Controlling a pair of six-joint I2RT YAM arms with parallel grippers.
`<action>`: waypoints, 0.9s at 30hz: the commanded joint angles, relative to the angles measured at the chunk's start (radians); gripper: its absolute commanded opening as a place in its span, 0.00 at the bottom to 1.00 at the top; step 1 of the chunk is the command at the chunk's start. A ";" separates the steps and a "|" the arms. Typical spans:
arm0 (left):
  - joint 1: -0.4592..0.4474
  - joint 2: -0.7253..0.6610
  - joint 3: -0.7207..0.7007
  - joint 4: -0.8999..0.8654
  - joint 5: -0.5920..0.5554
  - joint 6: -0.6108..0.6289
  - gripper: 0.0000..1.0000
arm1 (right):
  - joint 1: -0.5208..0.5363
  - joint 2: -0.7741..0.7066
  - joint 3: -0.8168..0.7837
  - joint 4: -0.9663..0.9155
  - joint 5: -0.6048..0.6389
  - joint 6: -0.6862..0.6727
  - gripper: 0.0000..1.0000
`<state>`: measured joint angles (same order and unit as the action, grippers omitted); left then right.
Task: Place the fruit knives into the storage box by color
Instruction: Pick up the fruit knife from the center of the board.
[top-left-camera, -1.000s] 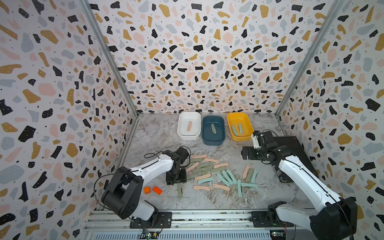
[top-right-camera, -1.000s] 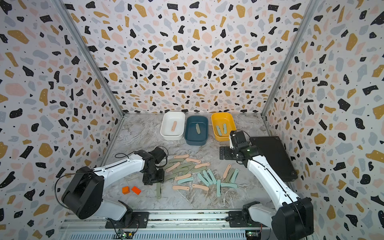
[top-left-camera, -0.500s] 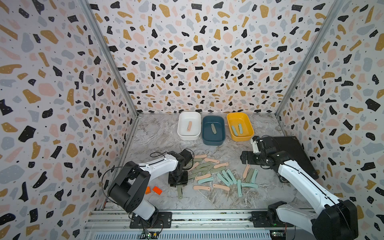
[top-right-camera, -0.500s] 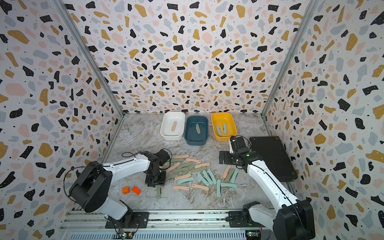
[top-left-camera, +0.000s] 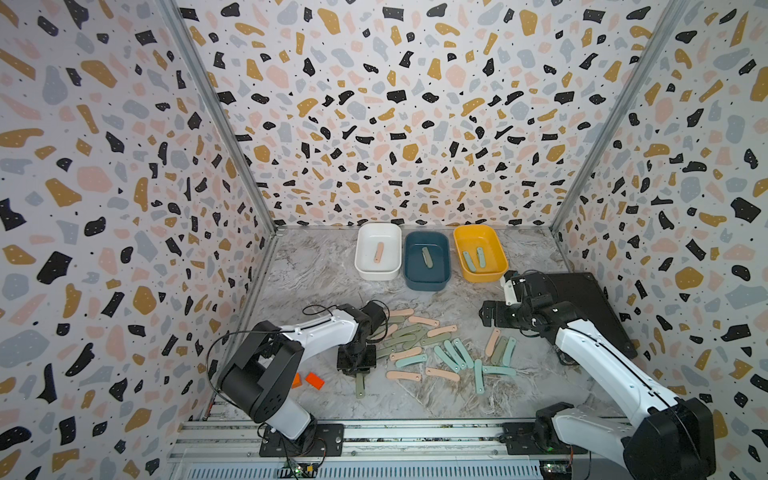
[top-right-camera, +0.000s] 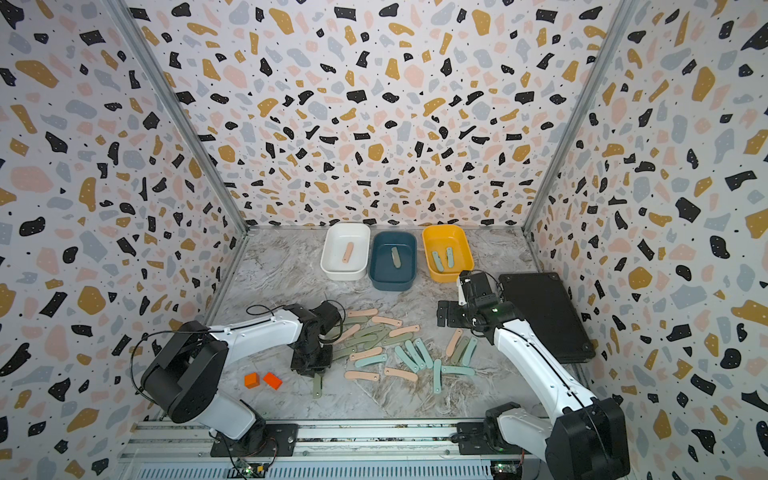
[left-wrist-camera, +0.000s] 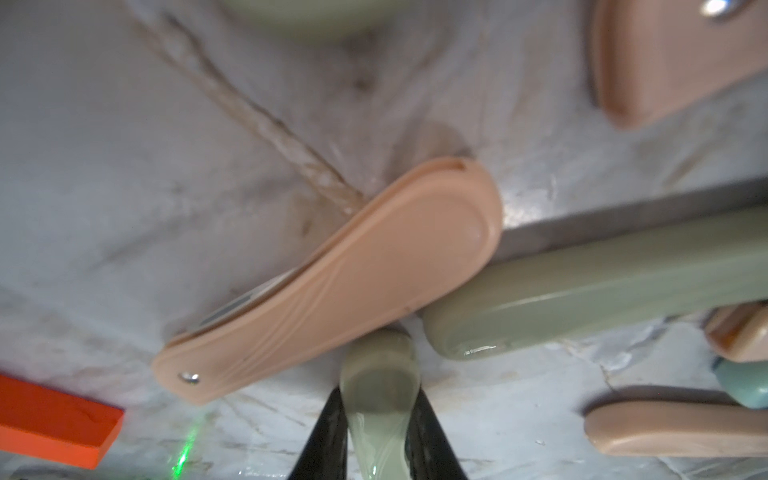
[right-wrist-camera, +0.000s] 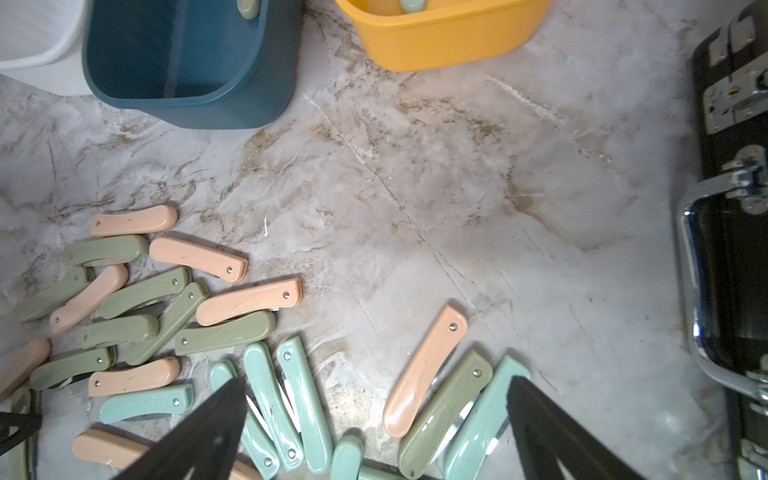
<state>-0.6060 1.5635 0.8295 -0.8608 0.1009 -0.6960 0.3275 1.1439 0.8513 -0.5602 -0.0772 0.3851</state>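
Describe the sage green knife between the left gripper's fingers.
The sage green knife is slim, folded, round-ended and glossy like plastic. It lies on the marble tabletop, its free end pointing toward the front rail. The left gripper is closing on one end; that end appears to touch a peach knife.

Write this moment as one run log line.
left gripper: closing on green knife | right gripper: open, empty | white box: one pink knife
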 joint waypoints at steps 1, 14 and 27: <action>-0.004 -0.045 0.054 -0.050 -0.021 -0.004 0.23 | -0.002 0.007 0.008 0.025 -0.080 0.027 0.97; 0.007 -0.007 0.327 -0.081 -0.022 0.005 0.21 | 0.054 0.046 -0.128 0.389 -0.369 0.257 0.81; 0.027 0.178 0.583 -0.069 0.036 0.040 0.19 | 0.329 0.388 -0.028 0.791 -0.456 0.366 0.66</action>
<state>-0.5888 1.7275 1.3781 -0.9146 0.1162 -0.6731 0.6350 1.5227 0.7643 0.1062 -0.4969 0.7177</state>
